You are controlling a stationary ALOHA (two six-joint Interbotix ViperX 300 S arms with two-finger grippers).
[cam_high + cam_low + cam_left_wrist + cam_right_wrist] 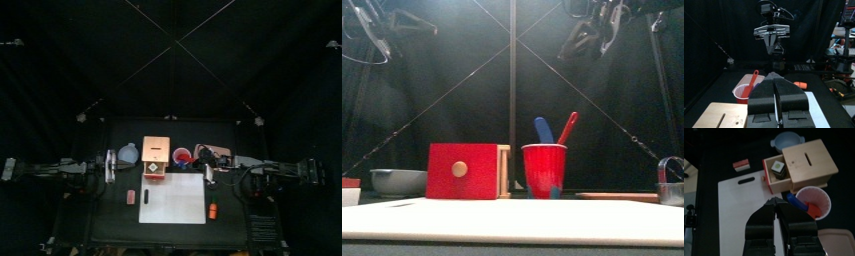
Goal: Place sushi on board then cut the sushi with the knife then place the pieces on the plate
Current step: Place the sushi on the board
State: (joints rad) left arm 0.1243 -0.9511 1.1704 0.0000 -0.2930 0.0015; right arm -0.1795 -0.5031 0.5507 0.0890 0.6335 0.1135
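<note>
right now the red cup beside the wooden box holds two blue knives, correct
Not quite. The red cup beside the wooden box holds one blue knife and one red knife, not two blue ones. The front view shows both sticking up out of the cup.

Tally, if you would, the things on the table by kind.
Toy knives: 2, blue knife and red knife
Red cup: 1
Bowl: 1
Wooden box: 1
Cutting board: 1
Pink tray: 1
Metal cutter: 1
Toy foods: 3, sushi, red-and-white piece, orange piece
Total: 11
</note>
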